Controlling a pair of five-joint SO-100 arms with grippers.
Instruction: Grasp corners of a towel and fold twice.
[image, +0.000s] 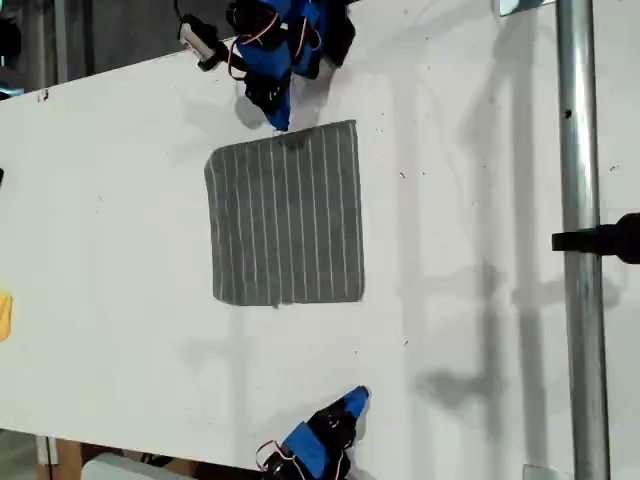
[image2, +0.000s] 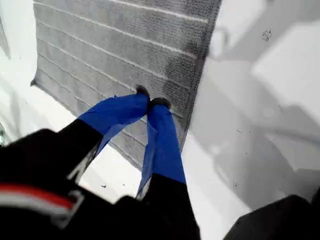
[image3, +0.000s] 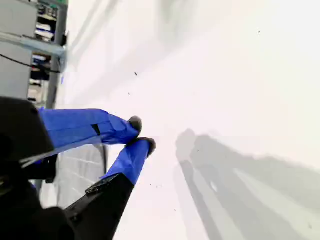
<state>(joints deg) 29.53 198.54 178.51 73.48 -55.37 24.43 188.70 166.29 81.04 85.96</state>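
Towel (image: 287, 215) lay flat on bench (image: 120, 180); first gripper (image2: 151, 103) over its edge, second gripper (image3: 141, 134) apart, both fingers closed, empty, before any corner grasp

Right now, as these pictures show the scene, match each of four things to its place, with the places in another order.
Things:
1. towel
2. my first gripper
3. my second gripper
4. yellow object

Places:
A. over bare table
B. at the exterior view's left edge
C. spread flat mid-table
D. over the towel's edge

Pairs: 1-C, 2-D, 3-A, 4-B
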